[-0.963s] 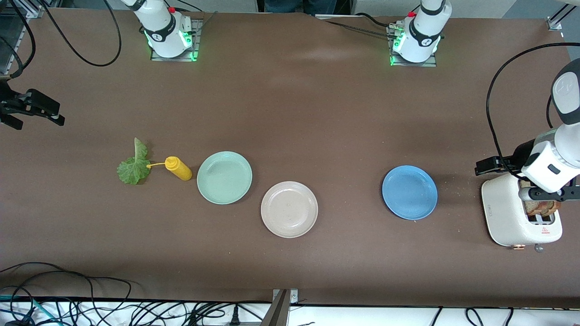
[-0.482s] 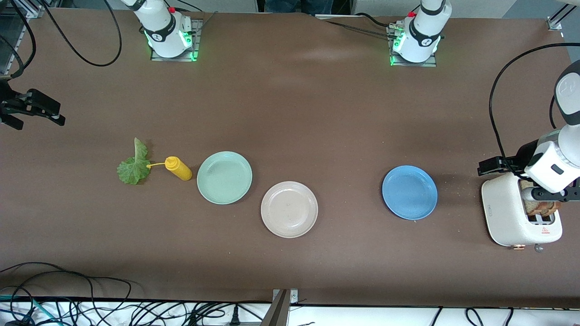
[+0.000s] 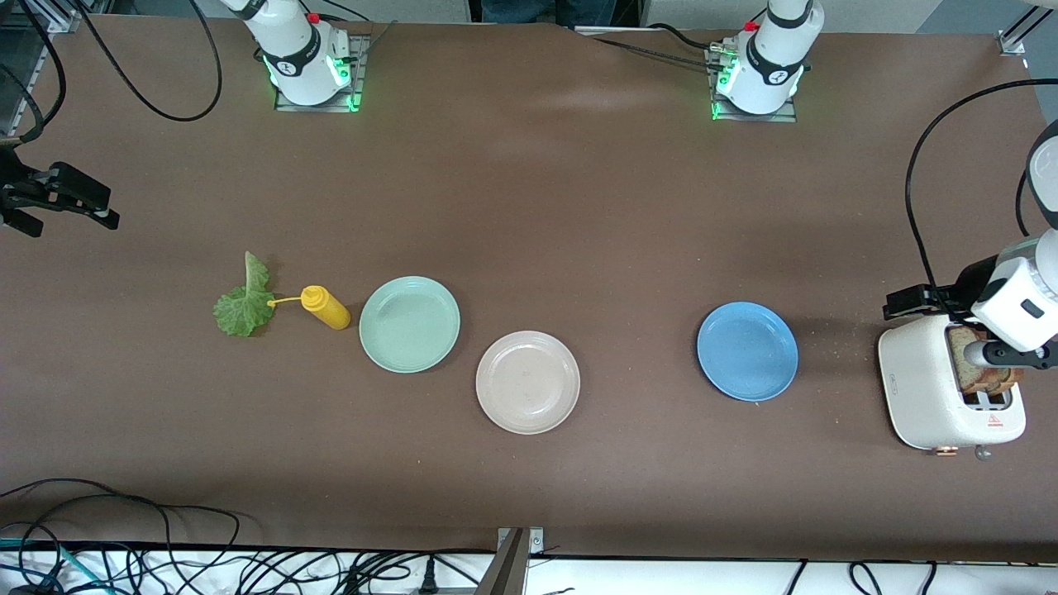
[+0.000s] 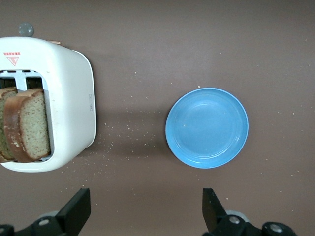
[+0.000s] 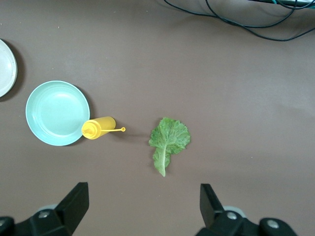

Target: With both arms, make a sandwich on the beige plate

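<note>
Both arms (image 3: 1025,306) are glossy white with dark grey joint bands. Each base (image 3: 310,62) stands on a small metal plate bolted to the table, ringed with a green glow and topped by a red button. Black cables (image 3: 917,207) loop from the left arm's wrist and trail off past the table's edge. The left gripper (image 4: 145,216) and the right gripper (image 5: 142,214) have black, wedge-shaped fingers with silver screws.
</note>
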Controlling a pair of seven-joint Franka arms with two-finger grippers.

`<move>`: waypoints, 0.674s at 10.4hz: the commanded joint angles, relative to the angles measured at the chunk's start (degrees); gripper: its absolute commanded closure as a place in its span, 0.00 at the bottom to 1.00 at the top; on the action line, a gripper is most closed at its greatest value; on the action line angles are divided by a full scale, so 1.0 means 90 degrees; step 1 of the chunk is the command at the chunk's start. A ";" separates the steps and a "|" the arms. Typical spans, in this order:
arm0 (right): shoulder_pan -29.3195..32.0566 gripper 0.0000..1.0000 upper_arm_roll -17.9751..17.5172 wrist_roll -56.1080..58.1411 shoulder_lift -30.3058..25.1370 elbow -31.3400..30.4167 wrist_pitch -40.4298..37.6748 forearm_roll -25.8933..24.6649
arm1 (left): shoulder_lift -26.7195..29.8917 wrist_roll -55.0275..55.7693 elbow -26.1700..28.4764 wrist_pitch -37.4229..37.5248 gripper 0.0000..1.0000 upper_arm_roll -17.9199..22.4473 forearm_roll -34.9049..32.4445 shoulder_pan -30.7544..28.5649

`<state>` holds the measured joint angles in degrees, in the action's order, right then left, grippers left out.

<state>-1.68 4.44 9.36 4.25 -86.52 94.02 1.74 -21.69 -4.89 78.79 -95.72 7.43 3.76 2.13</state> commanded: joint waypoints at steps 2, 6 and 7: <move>-0.0009 0.00 -0.0014 0.0025 -0.0033 0.0063 -0.0016 -0.0008 | -0.0100 -0.0150 -0.0200 0.0030 0.00 -0.0024 -0.0144 -0.0032; -0.0009 0.00 -0.0014 0.0015 -0.0033 0.0063 -0.0016 -0.0008 | -0.0090 -0.0121 -0.0200 0.0030 0.00 -0.0034 -0.0144 -0.0022; -0.0009 0.00 -0.0014 0.0034 -0.0033 0.0063 -0.0016 -0.0008 | -0.0090 -0.0111 -0.0200 0.0030 0.00 -0.0034 -0.0144 -0.0022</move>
<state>-1.68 4.41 9.38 4.25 -86.52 94.03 1.74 -21.70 -5.04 78.79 -95.72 7.34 3.76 2.04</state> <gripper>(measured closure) 0.000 0.000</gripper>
